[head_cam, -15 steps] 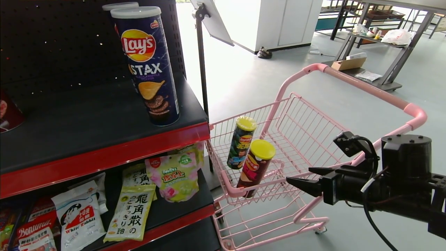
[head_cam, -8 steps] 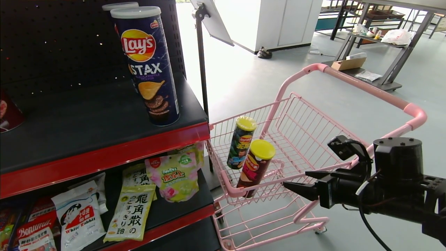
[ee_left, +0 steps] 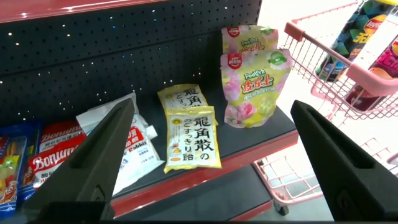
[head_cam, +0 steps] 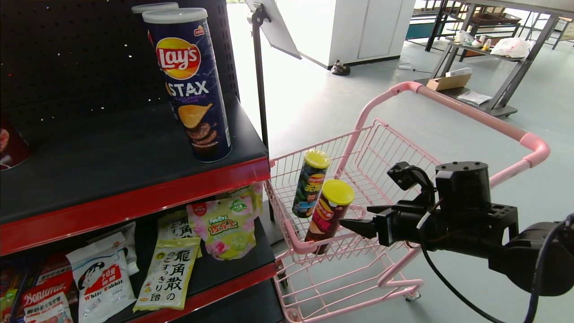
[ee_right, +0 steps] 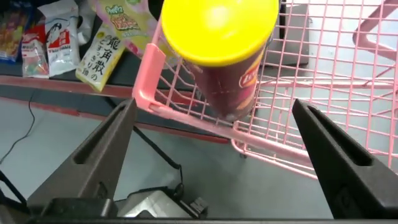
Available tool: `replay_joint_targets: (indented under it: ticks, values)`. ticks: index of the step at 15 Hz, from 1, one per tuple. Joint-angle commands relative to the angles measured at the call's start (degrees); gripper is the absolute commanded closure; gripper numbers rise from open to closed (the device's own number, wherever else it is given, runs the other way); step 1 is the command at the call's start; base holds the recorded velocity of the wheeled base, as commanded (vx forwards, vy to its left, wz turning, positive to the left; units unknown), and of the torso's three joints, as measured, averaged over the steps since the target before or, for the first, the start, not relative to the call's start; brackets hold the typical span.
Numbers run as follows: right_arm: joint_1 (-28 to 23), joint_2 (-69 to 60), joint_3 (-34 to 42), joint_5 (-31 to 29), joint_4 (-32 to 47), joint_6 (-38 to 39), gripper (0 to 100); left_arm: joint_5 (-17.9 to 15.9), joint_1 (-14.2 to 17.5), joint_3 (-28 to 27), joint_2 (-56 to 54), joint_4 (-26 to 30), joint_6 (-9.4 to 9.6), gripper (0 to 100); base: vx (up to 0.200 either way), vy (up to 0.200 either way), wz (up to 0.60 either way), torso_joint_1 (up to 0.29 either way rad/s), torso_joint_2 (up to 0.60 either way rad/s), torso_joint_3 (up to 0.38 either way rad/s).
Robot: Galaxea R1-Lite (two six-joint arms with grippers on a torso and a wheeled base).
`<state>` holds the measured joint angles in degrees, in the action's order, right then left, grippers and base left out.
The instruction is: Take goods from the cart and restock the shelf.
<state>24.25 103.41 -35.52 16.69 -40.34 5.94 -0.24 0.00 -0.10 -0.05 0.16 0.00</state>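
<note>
While the right gripper (head_cam: 354, 216) hangs at the near side of the pink cart (head_cam: 406, 96), its fingers (ee_right: 106, 155) are spread wide and hold nothing. In the right wrist view the maroon chip can (head_cam: 328, 211) with its yellow lid sits framed between them, behind the basket's wire wall. In the head view the lower fingertip is just beside that can, and I cannot tell whether it touches. The maroon can stands tilted in the basket's corner nearest the shelf (head_cam: 125, 202). A dark green chip can (head_cam: 310, 184), also yellow-lidded and tilted, leans just behind it against the basket's wall on the shelf side. The left gripper (ee_left: 211, 106) is wide open too and empty, and faces the lower shelf board. There a pink-and-green candy bag (ee_left: 255, 87) stands near the right end and a yellow candy bag (ee_left: 191, 138) lies beside it. A white bag (ee_left: 134, 146) and a red packet (ee_left: 46, 165) follow toward the left. On the upper shelf board a tall blue chip can (head_cam: 190, 85) stands upright near the right front corner. A second can (head_cam: 154, 7) is directly behind it, mostly hidden.
</note>
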Motion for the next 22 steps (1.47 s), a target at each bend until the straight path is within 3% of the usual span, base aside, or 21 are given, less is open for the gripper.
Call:
replay_joint_targets:
  ticks: [1,10,16,17,22]
  values:
    - [0.45,4.78,-3.59,-0.08,-0.27,-0.05,0,-0.02,0.0,0.01,0.05,0.02,0.0,0,0.0,0.0,0.0,0.0,0.0,0.0]
    - [0.98,16.65,-7.28,-1.48,-12.4,-0.05,0,-0.02,0.0,0.01,0.05,0.02,0.0,0,0.0,0.0,0.0,0.0,0.0,0.0]
    - [1.24,21.39,-14.22,-1.84,-12.57,-0.05,0,-0.02,0.0,0.01,0.05,0.02,-0.09,0,0.0,0.0,0.0,0.0,0.0,0.0]
    - [1.5,22.01,-14.66,-2.36,-12.66,-0.05,100,-0.02,0.0,0.01,0.05,0.02,0.0,0,0.0,0.0,0.0,0.0,0.0,0.0]
    - [2.21,23.06,-15.45,-3.42,-13.54,0.22,100,-0.02,0.0,0.01,0.05,0.02,0.0,0,0.0,0.0,0.0,0.0,0.0,0.0]
